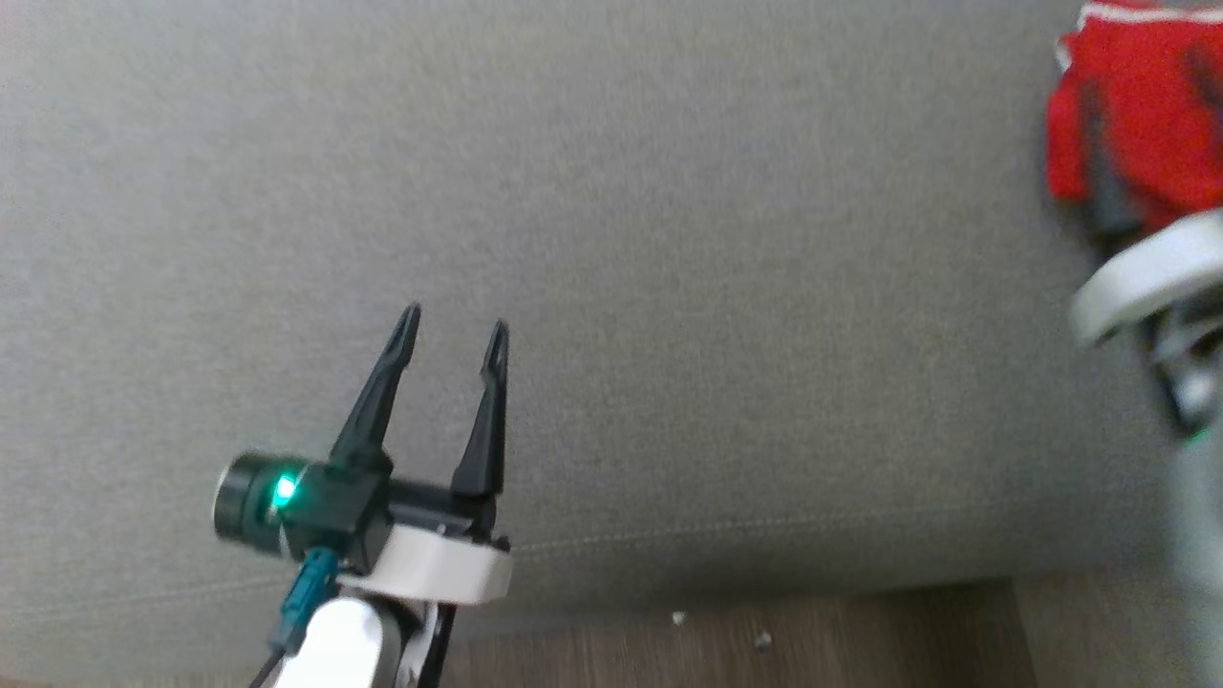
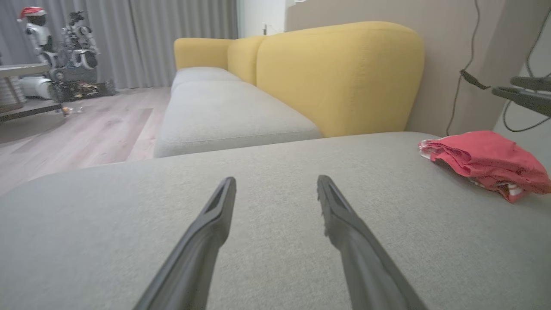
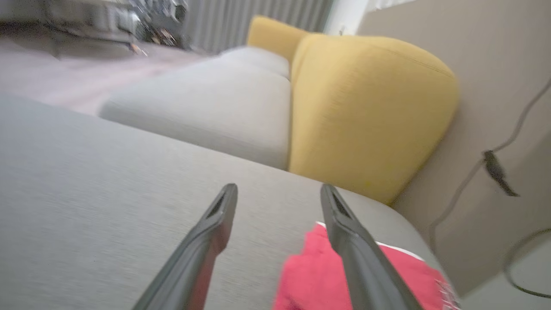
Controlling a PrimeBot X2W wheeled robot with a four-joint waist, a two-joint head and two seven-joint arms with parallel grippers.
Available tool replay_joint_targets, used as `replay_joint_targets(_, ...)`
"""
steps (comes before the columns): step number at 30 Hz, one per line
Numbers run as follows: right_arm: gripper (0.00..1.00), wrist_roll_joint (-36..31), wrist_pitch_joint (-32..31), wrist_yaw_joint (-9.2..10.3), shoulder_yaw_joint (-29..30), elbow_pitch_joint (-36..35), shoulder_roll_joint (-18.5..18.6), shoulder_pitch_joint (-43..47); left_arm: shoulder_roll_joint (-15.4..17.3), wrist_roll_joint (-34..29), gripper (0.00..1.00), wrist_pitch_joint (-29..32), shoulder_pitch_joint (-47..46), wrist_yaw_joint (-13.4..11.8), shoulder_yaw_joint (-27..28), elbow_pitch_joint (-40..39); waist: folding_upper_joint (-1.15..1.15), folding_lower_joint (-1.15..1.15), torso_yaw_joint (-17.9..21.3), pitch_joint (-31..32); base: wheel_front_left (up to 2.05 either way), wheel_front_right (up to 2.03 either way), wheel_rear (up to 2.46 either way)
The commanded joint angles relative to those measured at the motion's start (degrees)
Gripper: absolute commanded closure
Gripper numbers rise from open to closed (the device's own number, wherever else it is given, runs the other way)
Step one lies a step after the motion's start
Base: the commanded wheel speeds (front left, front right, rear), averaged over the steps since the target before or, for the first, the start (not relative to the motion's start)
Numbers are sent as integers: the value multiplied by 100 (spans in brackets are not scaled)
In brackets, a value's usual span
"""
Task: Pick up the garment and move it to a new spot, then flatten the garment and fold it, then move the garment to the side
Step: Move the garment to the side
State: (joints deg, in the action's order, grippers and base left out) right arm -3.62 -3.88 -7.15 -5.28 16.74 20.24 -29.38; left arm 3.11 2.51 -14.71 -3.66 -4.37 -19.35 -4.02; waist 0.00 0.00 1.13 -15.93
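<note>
Left gripper [image 1: 454, 330] and right gripper [image 3: 279, 189] gape empty over grey cushion [image 1: 669, 239], red garment [image 3: 310, 275] under the right.

A broad grey cushion [image 1: 669, 239], flat and evenly woven, carries the load here, with a stitched seam running along its edge on the side far from the yellow backrest [image 2: 340, 77]. One thing lies on it: a red garment [image 2: 482, 159] with white trim, folded into a compact bundle near the backrest, at the cushion's corner. Past the seam, away from the backrest, the wooden floor [image 1: 860, 640] holds two pale specks [image 1: 678, 618].

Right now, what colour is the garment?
The garment is red with white trim, best in left wrist view.
</note>
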Motion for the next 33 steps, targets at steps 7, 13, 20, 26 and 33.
replay_joint_targets(7, 0, 622, 1649, -34, -271, 414, -948, 880, -23, 479, 0, -29, 360, -295, 335, -85, 0, 0, -351, 1029, 0, 0, 0)
replay_joint_targets(13, 0, 929, 1884, -34, -294, -146, -1524, 1799, -23, 728, 0, -29, 697, -432, 546, -121, 0, 0, -588, 1523, 0, 0, 0)
replay_joint_targets(20, 0, 1066, 1887, -34, -97, -930, -1704, 3047, -23, 564, 0, -29, 1135, -288, 839, -341, 0, 0, -681, 1857, 0, 0, 0)
replay_joint_targets(26, 0, 989, 1887, -34, -33, -737, -1731, 3516, -23, 376, 0, -29, 1480, -130, 982, -310, 0, 0, -641, 2004, 0, 0, 0)
replay_joint_targets(33, 0, 1057, 1888, -34, -67, -712, -1735, 3562, -23, 335, 0, -29, 1598, -56, 1009, -202, 0, 0, -582, 1997, 0, 0, 0)
